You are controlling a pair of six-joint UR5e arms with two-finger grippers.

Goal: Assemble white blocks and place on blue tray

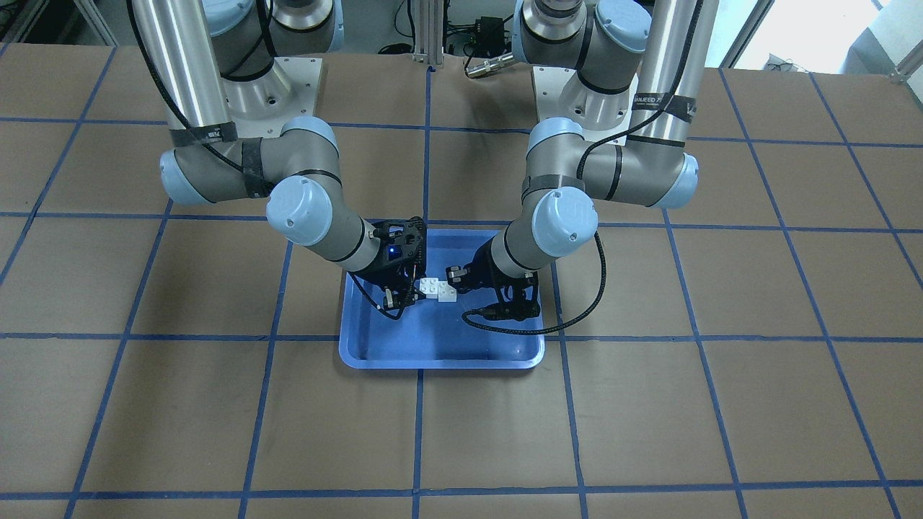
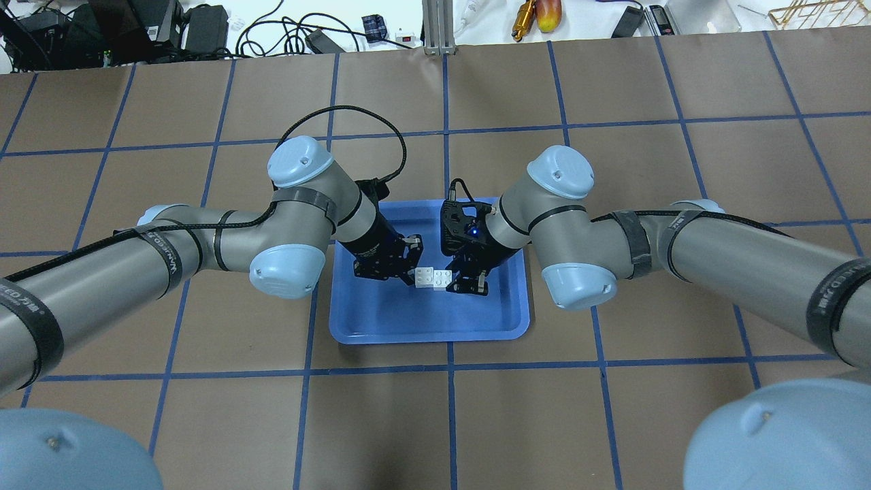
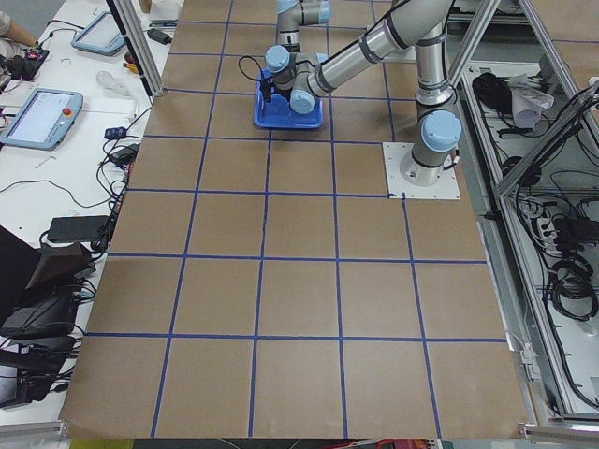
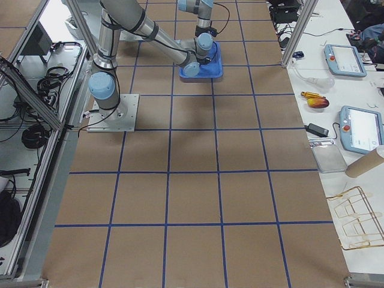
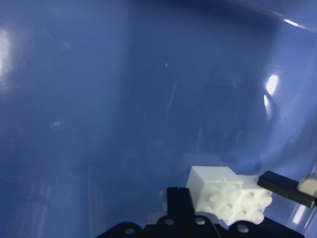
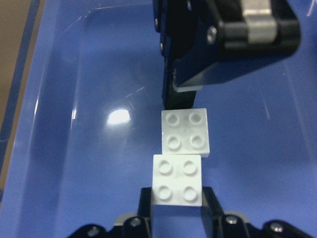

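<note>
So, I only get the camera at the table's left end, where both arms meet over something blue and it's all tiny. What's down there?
Observer: Two white blocks, studs up, over a blue tray.
Operator: Are they clicked together yet?
Observer: No. The right wrist view shows them side by side, all eight studs uncovered.
Operator: Is anything holding them?
Observer: The right gripper has a finger on each side of one white block.

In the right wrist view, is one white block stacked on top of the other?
No, the white blocks lie side by side, all eight studs showing.
</note>
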